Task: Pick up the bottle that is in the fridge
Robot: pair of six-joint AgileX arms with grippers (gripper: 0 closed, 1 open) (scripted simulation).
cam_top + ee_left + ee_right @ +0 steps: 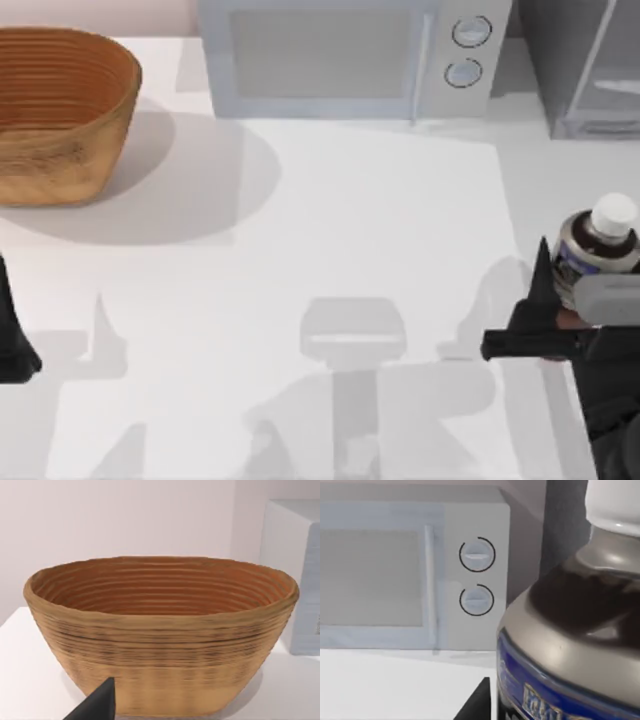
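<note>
The bottle has a round white cap, a greyish shoulder, a dark brown body and a blue label. It is outside the fridge, above the table near the right edge, and my right gripper is shut on its lower body. One dark finger stands against the bottle's left side. In the right wrist view the bottle looms very close, with a fingertip beside it. The fridge is a dark grey cabinet with a pale framed door at the back right corner. My left gripper is parked at the left edge, open.
A light grey microwave with two round knobs stands at the back centre, just left of the fridge. A woven brown basket sits at the back left, and the left wrist view looks into the basket.
</note>
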